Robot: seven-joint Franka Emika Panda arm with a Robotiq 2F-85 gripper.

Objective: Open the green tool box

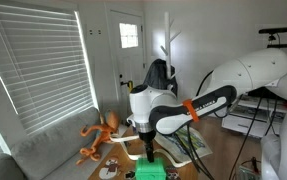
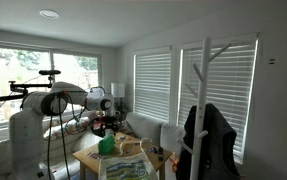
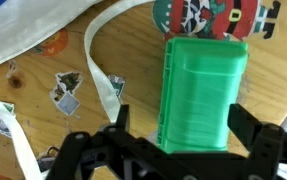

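Wooden table (image 3: 133,45) carries the scene, and the white arm (image 1: 238,75) reaches down over it. An orange many-legged toy (image 1: 98,135) sits off to one side. The green tool box (image 3: 203,95) lies flat on the tabletop, directly beneath the gripper (image 3: 183,112). The jaws are spread wide to either side of the box and hold nothing. A white strap (image 3: 103,70) curls just beside it.

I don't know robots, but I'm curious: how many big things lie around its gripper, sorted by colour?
Green: 1, the green tool box
Orange: 1, the many-legged toy
White: 1, the strap
Multicoloured: 1, the printed bag
Total: 4
The small stickers are left out because they are not big things.
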